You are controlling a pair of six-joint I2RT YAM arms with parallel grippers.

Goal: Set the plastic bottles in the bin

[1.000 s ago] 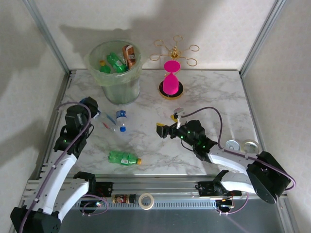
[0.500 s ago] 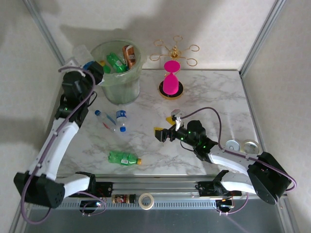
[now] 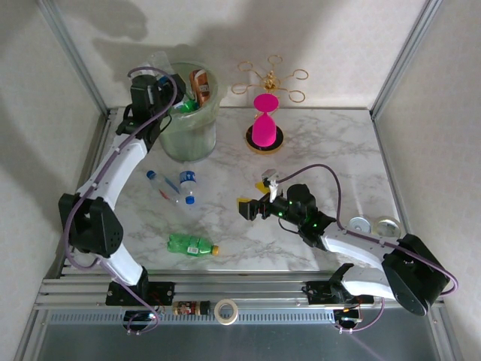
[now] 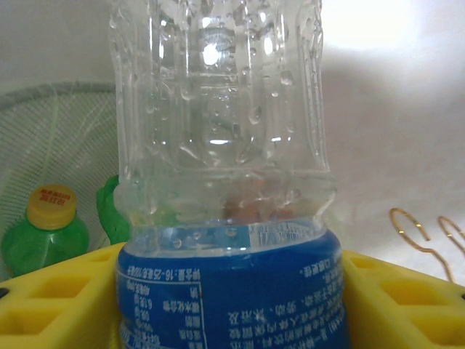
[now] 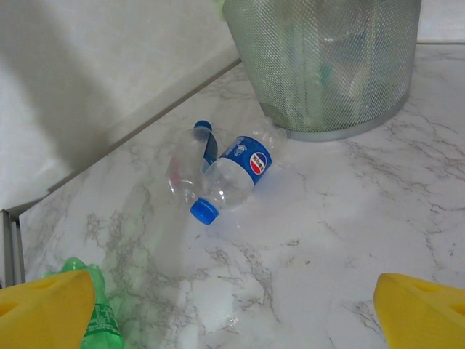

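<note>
The left end effector (image 3: 161,84) is clamped on a clear bottle (image 4: 218,145) across its blue label, and hangs over the near-left rim of the bin (image 3: 186,139). Holding it above the opening makes sense: letting go there should send it down among the bottles already inside, such as the green one with a yellow cap (image 4: 47,227). The held bottle's long axis runs straight out from the fingers (image 4: 51,305), the clear ribbed part pointing away from the wrist. Its cap is out of sight, so I cannot tell which end leads.

The right end effector (image 3: 254,199) stands wide and holds nothing, low over the surface (image 3: 323,150). It faces the bottles left there, probably lined up for the next pick. Two clear bottles (image 5: 221,171) lie on their sides just beside each other, near the foot of the bin. The labelled one points its blue cap toward the near edge of the table. A green bottle (image 3: 192,244) lies nearer the arms, well apart from the pair. Its long axis runs roughly left to right, with the yellow cap at the right end.
</note>
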